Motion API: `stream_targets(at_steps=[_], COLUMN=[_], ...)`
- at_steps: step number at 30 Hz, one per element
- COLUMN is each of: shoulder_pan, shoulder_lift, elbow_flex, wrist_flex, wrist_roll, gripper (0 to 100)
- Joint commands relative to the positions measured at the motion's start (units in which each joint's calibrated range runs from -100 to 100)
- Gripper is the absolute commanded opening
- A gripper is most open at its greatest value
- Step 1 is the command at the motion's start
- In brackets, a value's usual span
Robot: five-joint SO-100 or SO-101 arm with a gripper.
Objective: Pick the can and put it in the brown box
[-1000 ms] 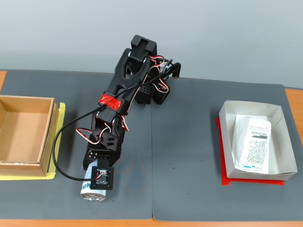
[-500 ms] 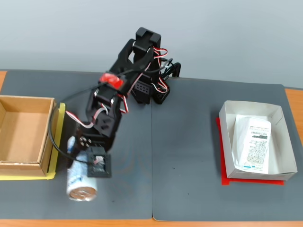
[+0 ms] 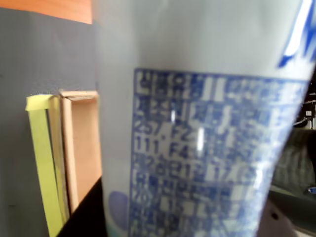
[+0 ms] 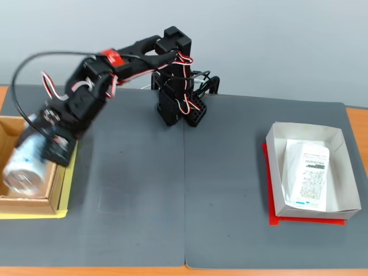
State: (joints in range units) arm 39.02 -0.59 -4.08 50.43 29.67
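In the fixed view my gripper is shut on the can, a white and light-blue cylinder with a silver end, tilted and blurred. It hangs over the brown box at the table's left edge; I cannot tell whether it touches the box floor. In the wrist view the can fills most of the frame, blue print facing the camera. A corner of the brown box shows to its left.
A yellow sheet lies under the box and also shows in the wrist view. A white paper tray holding a flat printed packet sits at the right on a red sheet. The arm's base stands at the back centre of the grey mat.
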Motion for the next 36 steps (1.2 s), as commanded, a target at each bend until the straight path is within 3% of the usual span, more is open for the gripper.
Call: stream_targets(at_steps=[1, 27, 29, 33, 36], shoulder_pan=[3.0, 8.3, 8.3, 8.4, 8.3], shoulder_lift=[-1.0, 23.7, 23.7, 23.7, 23.8], elbow_flex=[-4.4, -22.2, -22.0, -22.0, -22.0], wrist_flex=[-0.6, -0.2, 0.2, 0.2, 0.2], wrist_roll=[1.2, 3.0, 3.0, 2.6, 2.7], gripper=[8, 8, 12, 35, 43])
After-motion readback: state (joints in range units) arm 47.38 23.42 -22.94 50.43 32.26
